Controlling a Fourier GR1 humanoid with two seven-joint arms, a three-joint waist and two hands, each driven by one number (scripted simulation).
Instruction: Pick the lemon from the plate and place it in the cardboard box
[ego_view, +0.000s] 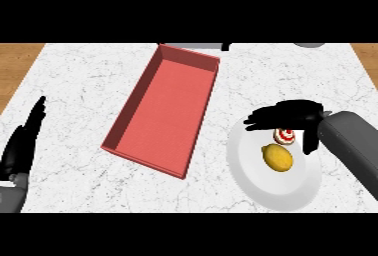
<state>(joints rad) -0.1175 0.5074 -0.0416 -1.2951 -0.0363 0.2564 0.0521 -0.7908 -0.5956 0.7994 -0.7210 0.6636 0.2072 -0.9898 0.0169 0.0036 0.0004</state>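
A yellow lemon (277, 157) lies on a white plate (255, 185) at the right of the counter. Beside it, toward the back of the plate, sits a small red-and-white round object (285, 135). My right hand (288, 116) hovers over the plate's far edge, fingers stretched to the left and thumb hanging down right of the lemon, holding nothing. The box (166, 110) is a long red open tray lying diagonally in the middle of the counter, with nothing in it. My left hand (22, 142) rests open at the left edge, fingers pointing up.
The white marble counter (88, 90) has wood flooring showing at both far corners. A grey object (310, 45) peeks in at the top right, and a dark shape (199, 46) sits behind the box.
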